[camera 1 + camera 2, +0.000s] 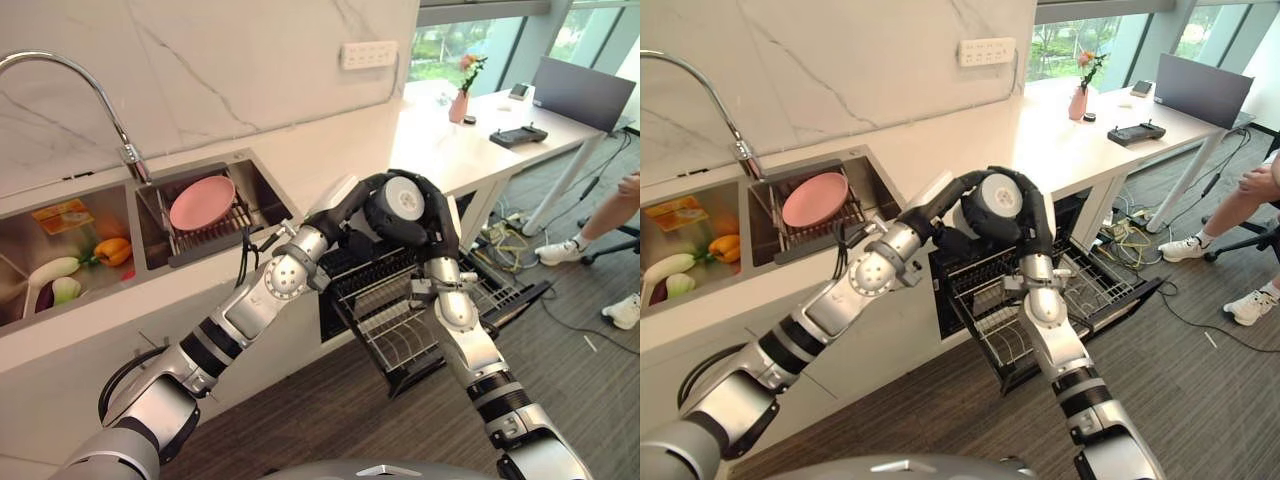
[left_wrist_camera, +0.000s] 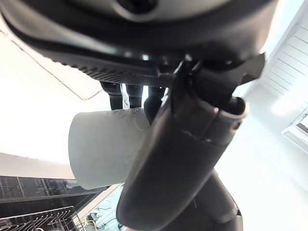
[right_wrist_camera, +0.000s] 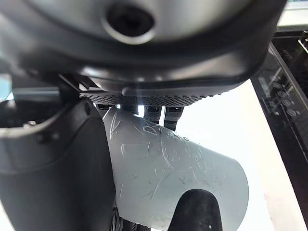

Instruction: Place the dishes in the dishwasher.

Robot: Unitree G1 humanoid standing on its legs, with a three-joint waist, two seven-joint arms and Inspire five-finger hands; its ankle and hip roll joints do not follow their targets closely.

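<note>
- Pulled-out wire dishwasher rack [image 1: 400,315]: no dishes visible inside it.
- White cylindrical cup [image 2: 103,147]: held above the rack, between both hands.
- Right hand [image 1: 432,218]: fingers and thumb curled round the cup.
- Left hand [image 1: 352,200]: fingers and thumb also wrapped round the cup.
- Steel sink basin [image 1: 262,185]: round pink plate [image 1: 201,202] lay on a drying rack [image 1: 215,232].
- Second basin [image 1: 20,250]: vegetables [image 1: 113,250] inside.

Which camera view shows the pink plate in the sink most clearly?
The left eye view: the pink plate leans in the rack in the sink, fully visible. The right eye view shows the same plate, nearer the picture's edge. Both wrist views show a white cup instead, with both hands at it.
</note>
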